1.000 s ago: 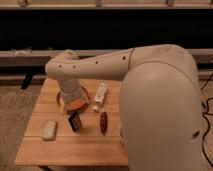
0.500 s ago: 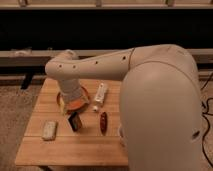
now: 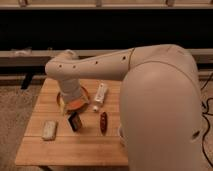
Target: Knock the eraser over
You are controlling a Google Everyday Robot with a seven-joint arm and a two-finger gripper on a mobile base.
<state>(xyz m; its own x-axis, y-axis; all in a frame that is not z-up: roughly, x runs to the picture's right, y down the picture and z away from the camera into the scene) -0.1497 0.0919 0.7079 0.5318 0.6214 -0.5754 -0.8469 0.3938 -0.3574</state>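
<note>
compared with the frames from half a second and a second before, almost nothing differed: the arm point(image 3: 100, 67) held the same reach, and the eraser point(image 3: 75, 121) and the other items sat in the same spots on the table point(image 3: 65, 150). any shift was too small to make out.

the arm ran from the big pale robot body point(image 3: 160, 110) on the right, leftward across the far part of the table, then bent at a rounded elbow at far left and turned downward. the wrist pointed at the tabletop, with the gripper point(image 3: 69, 107) well above the left-centre of the table, just beyond the eraser. an orange ring point(image 3: 76, 104) showed at the bottom of the wrist; it was a plate or bowl lying on the table. could not tell whether the gripper was released or clenched, and nothing showed as grasped.

the eraser, a small dark block, stood near the middle of the table, leaning a little, just on the near side of the gripper; contact between them could not be judged. a pale flat block point(image 3: 49, 130) lay to its left, apart from it. a reddish-brown object point(image 3: 103, 122) lay to its right, close to the robot body. a white bottle point(image 3: 100, 95) lay on its side farther back, right of the wrist. carpet point(image 3: 15, 115) showed left of the table.
</note>
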